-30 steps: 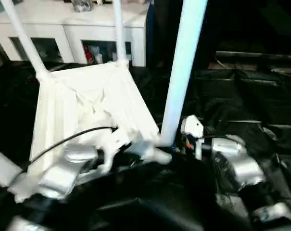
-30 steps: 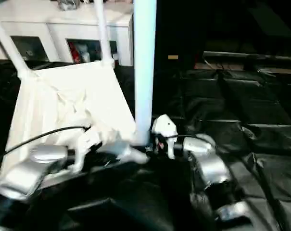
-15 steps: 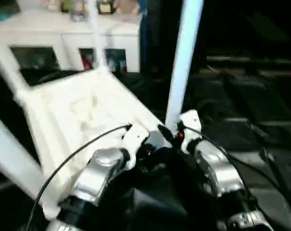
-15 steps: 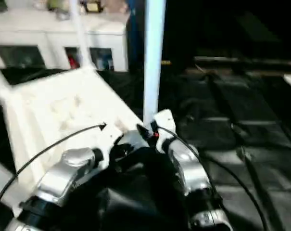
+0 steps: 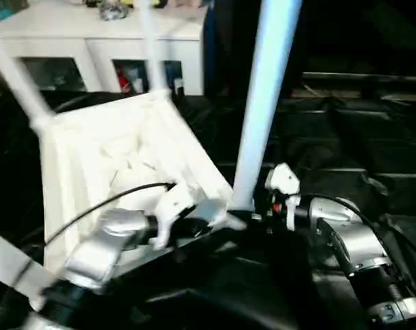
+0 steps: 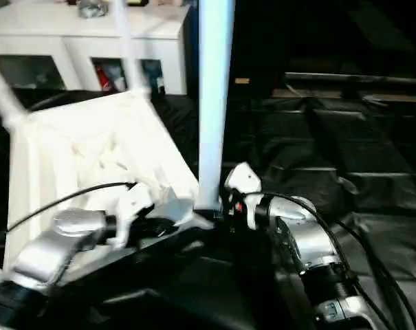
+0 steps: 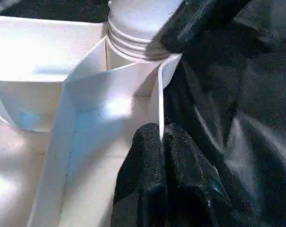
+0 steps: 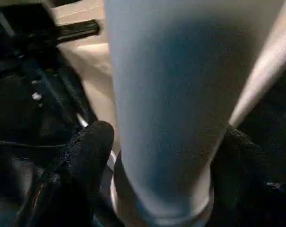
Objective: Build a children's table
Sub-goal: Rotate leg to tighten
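The top [image 5: 118, 155] is seen inverted and tilted on a surface draped in black sheeting [image 5: 373, 144], ribbed underside exposed. Four legs are seen rising from its corners, the near leg [image 5: 263, 103] apparently seated in its socket; assembly is judged nearly complete, with seating checks and righting left. The left gripper [image 7: 157, 156] has its fingers pinched shut on a thin rib of the top. The right gripper [image 8: 166, 156] fingers [image 8: 88, 146] flank the near leg's base, whether gripping cannot be told. A white cabinet [image 5: 104, 41] stands behind.
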